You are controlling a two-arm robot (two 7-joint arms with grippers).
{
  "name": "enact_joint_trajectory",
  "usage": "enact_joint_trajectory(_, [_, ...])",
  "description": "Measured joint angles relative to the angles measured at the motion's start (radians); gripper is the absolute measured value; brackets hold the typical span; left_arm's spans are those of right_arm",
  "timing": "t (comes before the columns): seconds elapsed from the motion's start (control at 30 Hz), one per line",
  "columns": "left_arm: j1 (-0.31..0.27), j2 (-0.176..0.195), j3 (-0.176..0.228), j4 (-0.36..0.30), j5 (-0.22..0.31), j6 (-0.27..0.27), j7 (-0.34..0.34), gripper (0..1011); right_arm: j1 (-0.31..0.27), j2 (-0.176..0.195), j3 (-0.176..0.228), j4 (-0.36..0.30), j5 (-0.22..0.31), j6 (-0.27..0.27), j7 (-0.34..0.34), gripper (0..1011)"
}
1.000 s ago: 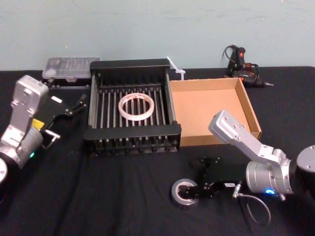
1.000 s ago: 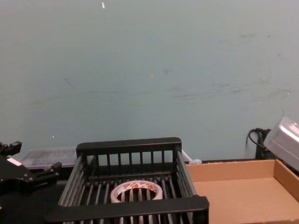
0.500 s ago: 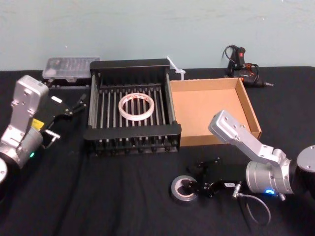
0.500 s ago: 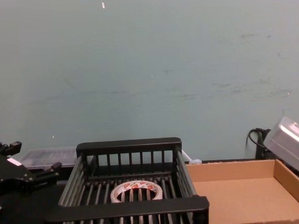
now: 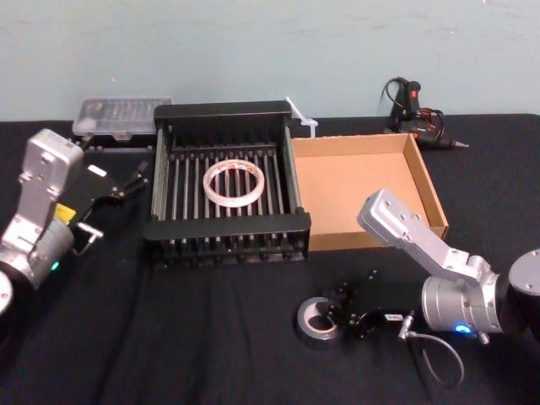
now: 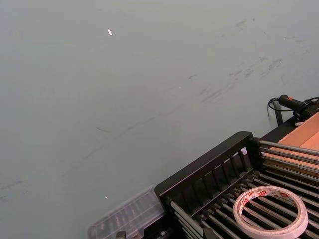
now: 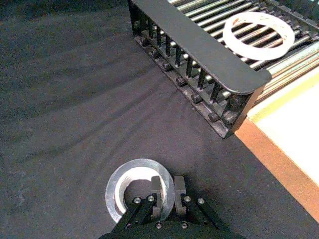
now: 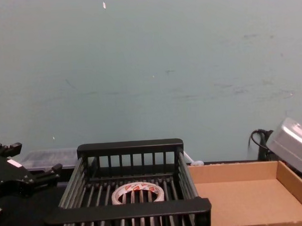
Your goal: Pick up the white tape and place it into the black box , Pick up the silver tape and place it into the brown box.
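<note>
Desk [image 5: 211, 337] under wrinkled black cloth. Black box [image 5: 224, 225] mid-desk, toward the far edge. Brown box [image 5: 426, 190] hard against its right side. Clear plastic case [image 5: 122, 114] at the far edge, left. Corded black tool [image 5: 413, 105] at the far edge, right. Silver tape [image 5: 319, 340] toward my near edge, right of middle.

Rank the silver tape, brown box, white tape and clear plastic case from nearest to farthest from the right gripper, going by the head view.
1. silver tape, at the right gripper fingers, front right.
2. brown box, behind the gripper, on the right.
3. white tape, inside the black box, centre.
4. clear plastic case, back left.
</note>
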Motion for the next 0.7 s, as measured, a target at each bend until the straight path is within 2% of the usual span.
enact_joint_trajectory(0.5, [0.000,0.000,0.000,0.000,0.000,0.000,0.000,1001,0.000,0.000,0.001,-0.001,0.000,-0.002,-0.001,161])
enact_joint_trajectory(0.7, [0.000,0.000,0.000,0.000,0.000,0.000,0.000,1001,-0.010,0.007,0.021,-0.020,0.011,-0.006,-0.007,161])
